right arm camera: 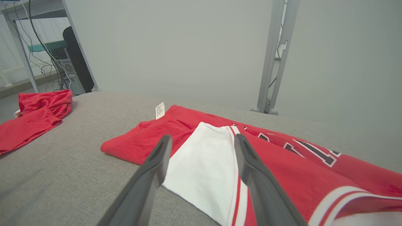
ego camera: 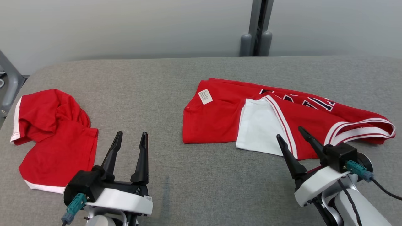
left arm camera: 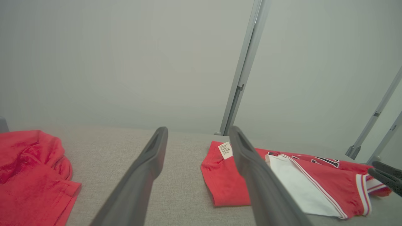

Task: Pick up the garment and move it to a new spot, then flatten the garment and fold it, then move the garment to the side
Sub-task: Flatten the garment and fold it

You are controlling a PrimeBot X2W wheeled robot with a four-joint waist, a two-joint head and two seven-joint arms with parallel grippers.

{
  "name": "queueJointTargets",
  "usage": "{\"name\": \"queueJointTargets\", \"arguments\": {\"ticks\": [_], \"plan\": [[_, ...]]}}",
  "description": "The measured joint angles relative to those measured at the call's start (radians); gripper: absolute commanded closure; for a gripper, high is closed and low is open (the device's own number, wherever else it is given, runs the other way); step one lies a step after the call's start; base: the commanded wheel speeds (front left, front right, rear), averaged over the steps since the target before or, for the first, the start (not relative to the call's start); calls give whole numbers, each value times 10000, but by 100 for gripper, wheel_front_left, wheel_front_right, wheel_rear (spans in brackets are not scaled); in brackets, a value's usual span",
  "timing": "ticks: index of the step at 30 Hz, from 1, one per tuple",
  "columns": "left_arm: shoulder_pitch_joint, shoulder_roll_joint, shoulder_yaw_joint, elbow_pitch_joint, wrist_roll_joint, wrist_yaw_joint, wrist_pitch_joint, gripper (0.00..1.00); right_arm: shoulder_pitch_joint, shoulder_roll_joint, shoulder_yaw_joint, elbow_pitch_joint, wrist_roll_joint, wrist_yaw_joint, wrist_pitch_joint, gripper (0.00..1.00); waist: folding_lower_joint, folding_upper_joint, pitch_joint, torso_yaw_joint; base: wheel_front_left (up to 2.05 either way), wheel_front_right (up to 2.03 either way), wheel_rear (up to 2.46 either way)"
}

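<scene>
Left gripper [ego camera: 132, 134] and right gripper [ego camera: 289, 132] both gape empty; the jersey [ego camera: 220, 119] lies rumpled on the table [ego camera: 194, 188], right of centre, where a pinch on its layered edge might lift one layer only

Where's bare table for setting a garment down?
Widest: the middle of the table, between the crumpled red garment and the red jersey. Also the far strip behind both. Crowded: right side under the jersey, left edge.
</scene>
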Motion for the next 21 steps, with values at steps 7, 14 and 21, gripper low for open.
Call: {"name": "queueJointTargets", "arguments": {"ticks": [7,14,21], "plan": [[-128,-8,-353,29,-94,25,0,0,-459,669,397,1319,-240,0,240,0,0,-1,279,711,0,0,0],[-256,0,-587,48,-251,92,0,0,-1063,746,274,2964,-662,0,374,0,0,0,593,1591,0,0,0],[-259,6,-711,44,-353,165,0,0,-1420,922,-46,4069,-1003,0,330,0,0,0,823,2221,0,0,0]]}}
